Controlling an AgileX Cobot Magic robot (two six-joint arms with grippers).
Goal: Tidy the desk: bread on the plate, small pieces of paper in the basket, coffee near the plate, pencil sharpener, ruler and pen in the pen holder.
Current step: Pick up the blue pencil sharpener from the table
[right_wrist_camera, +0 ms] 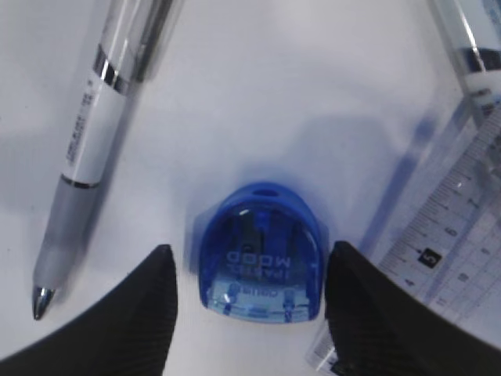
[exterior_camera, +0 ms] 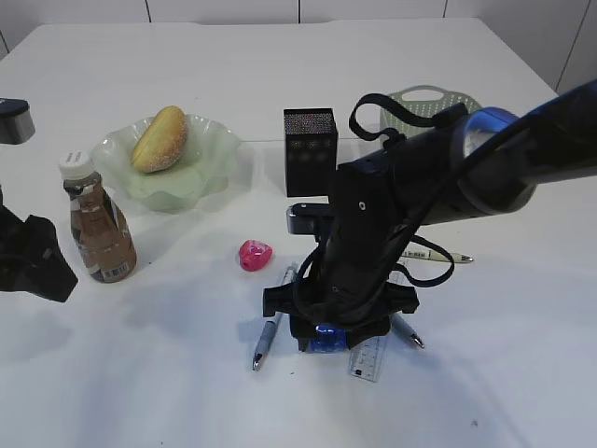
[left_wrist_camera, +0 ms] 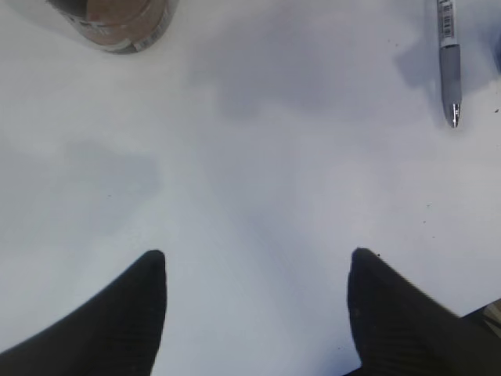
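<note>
The bread (exterior_camera: 160, 139) lies on the plate (exterior_camera: 201, 177), with the coffee (exterior_camera: 97, 224) standing to its front left. My right gripper (exterior_camera: 326, 331) is down at the desk (exterior_camera: 140, 373), open, its fingertips (right_wrist_camera: 156, 270) either side of a blue pencil sharpener (right_wrist_camera: 262, 235) without pinching it. The ruler (right_wrist_camera: 462, 243) lies just to its right and a pen (right_wrist_camera: 86, 149) to its left. A pink sharpener (exterior_camera: 255, 255) sits nearby. The pen holder (exterior_camera: 310, 151) and basket (exterior_camera: 424, 103) stand behind. My left gripper (left_wrist_camera: 254, 254) hovers open over bare desk. The small pieces of paper are out of view.
A second pen (exterior_camera: 406, 331) lies right of the ruler (exterior_camera: 370, 357), and a third pen (exterior_camera: 438, 254) lies behind the right arm. In the left wrist view the coffee's base (left_wrist_camera: 117, 19) is at the top left and a pen tip (left_wrist_camera: 448, 63) at the top right.
</note>
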